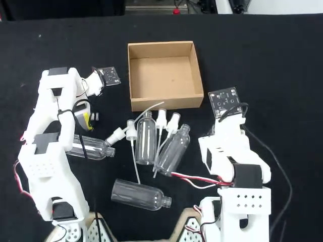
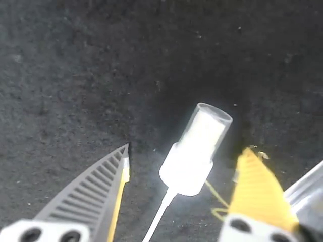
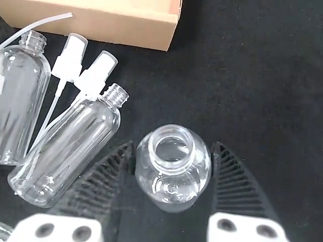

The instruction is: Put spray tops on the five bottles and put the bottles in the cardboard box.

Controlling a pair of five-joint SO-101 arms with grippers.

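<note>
My left gripper (image 2: 186, 150) is open just above the black table, its fingers on either side of a white spray top (image 2: 202, 131) lying flat with its tube trailing back. In the high view this gripper (image 1: 85, 115) sits left of the pile. My right gripper (image 3: 172, 146) is shut on a clear bottle (image 3: 172, 166) that stands upright with its neck open. Three more bare bottles (image 1: 90, 146) (image 1: 146, 138) (image 1: 173, 149) lie among loose spray tops (image 1: 161, 118), and another one (image 1: 139, 194) lies nearer the front. The cardboard box (image 1: 166, 101) stands behind them with nothing in it.
The right arm (image 1: 227, 146) covers its held bottle from above. A bottle's side (image 2: 308, 186) lies close beside my left gripper. Two spray tops (image 3: 70, 58) (image 3: 98, 70) lie just in front of the box. Bare black table stretches right of the box.
</note>
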